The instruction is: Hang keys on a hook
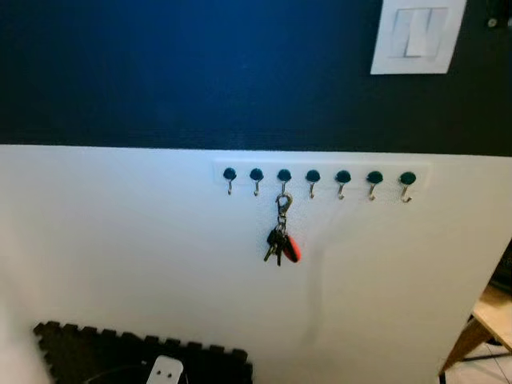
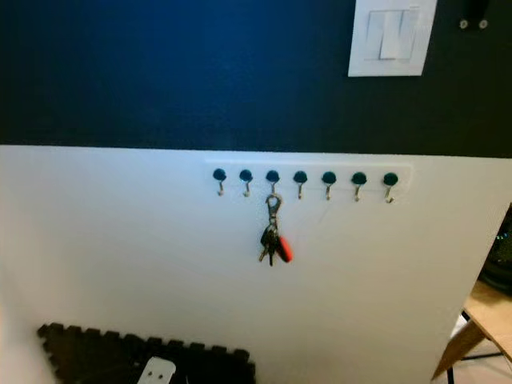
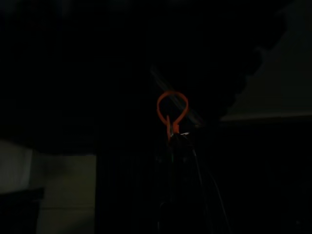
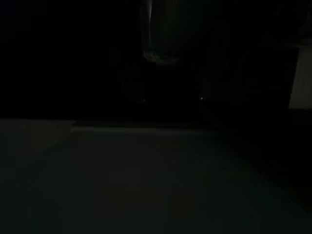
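A wall [image 1: 120,240] fills the head views, dark blue above and white below, the colours meeting in a level line just above a rack [image 1: 320,174]. High on the right of the blue part sits a white light switch [image 1: 418,34], its top cut off by the frame. Low on the left, at the foot of the wall, lies a dark foam mat [image 1: 96,352] with a toothed edge, and a small white piece [image 1: 166,370] with two holes pokes up from the bottom edge in front of it; what it belongs to cannot be told. At the far right, past the wall's edge, the corner of a wooden piece of furniture [image 1: 488,316] juts in, mostly cut off.

The rack is a pale strip with seven dark knobs in a row, each with a small metal hook under it. The keys [image 1: 281,244] hang from the third hook [image 1: 284,189] from the left, by a metal clasp. The bunch has a few dark keys and a red-orange tag on its right side, lying against the white wall. The other six hooks are bare. Nothing stands in front of the rack.

The wrist views are very dark. The left one shows a thin orange loop [image 3: 172,109] against blackness, with faint pale surfaces to either side. The right one shows a dim pale surface and little more. Whether either gripper is open or closed cannot be told.
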